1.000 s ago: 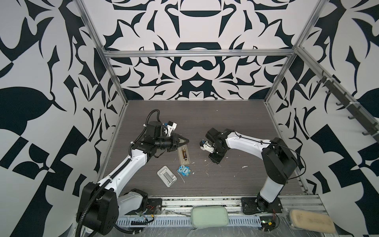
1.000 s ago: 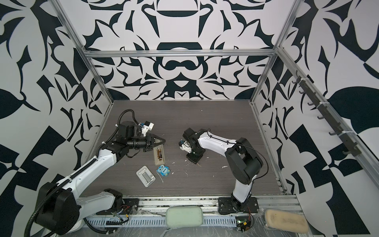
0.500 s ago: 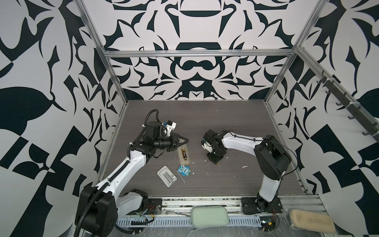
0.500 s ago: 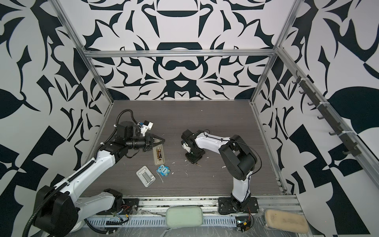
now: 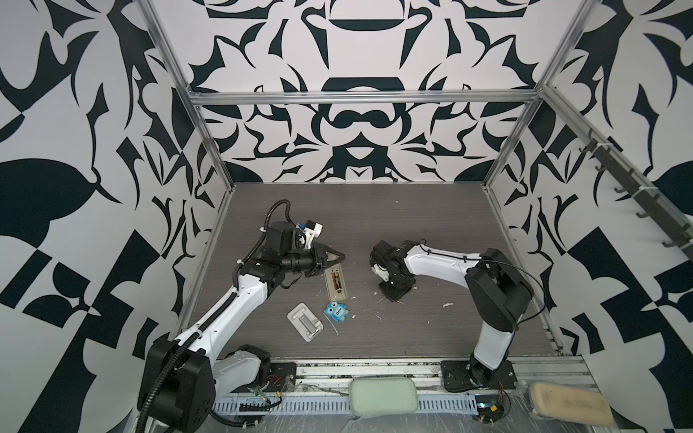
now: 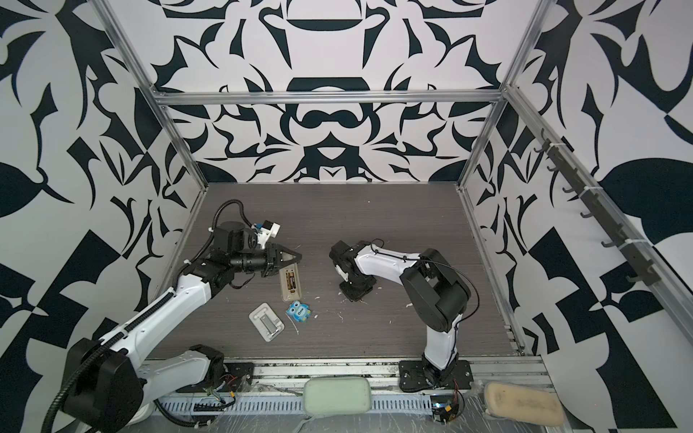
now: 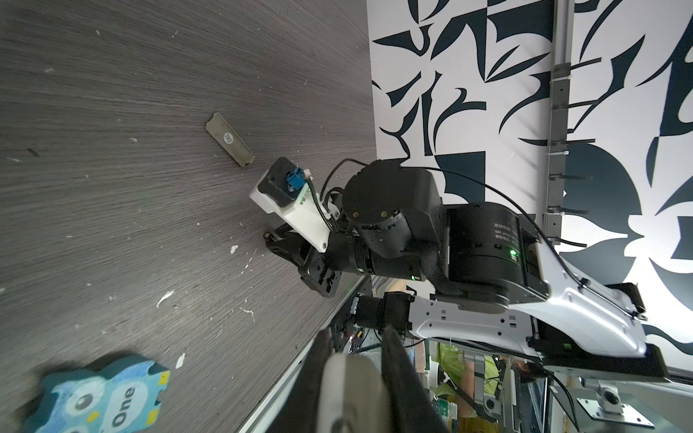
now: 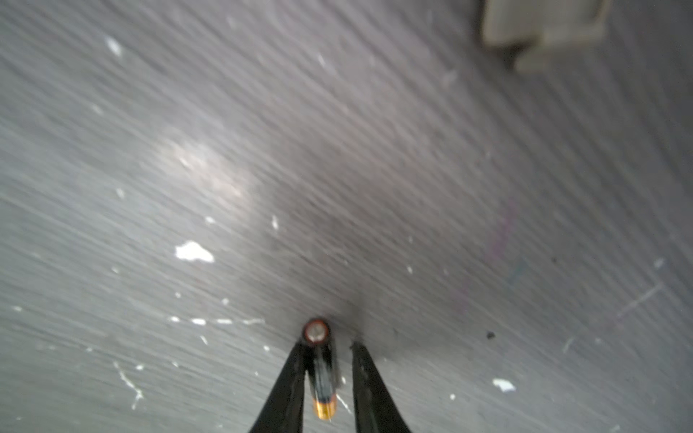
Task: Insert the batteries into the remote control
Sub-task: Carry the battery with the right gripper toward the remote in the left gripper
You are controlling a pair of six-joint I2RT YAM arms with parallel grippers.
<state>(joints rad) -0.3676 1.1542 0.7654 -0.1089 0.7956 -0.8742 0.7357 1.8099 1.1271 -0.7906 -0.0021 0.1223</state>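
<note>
The slim beige-backed remote [image 5: 339,295] is held up above our grey wood-grain bench [image 5: 412,210] toward its left edge, one gold-banded battery [image 5: 336,279] in its open bay. The left gripper [image 5: 339,258] pinches its far end. The right gripper's [image 8: 327,344] black fingers stand slightly spread; we see a second battery [image 8: 321,375] resting against one. A blue owl [image 5: 336,311] and white tray [image 5: 305,321] lie nearer the front edge.

White shells and black joint housings are seen on the left arm [image 5: 232,303] and right arm [image 5: 438,262]; the left end effector [image 5: 340,257] is black, and a ribbed conduit [image 5: 268,216] is attached.
</note>
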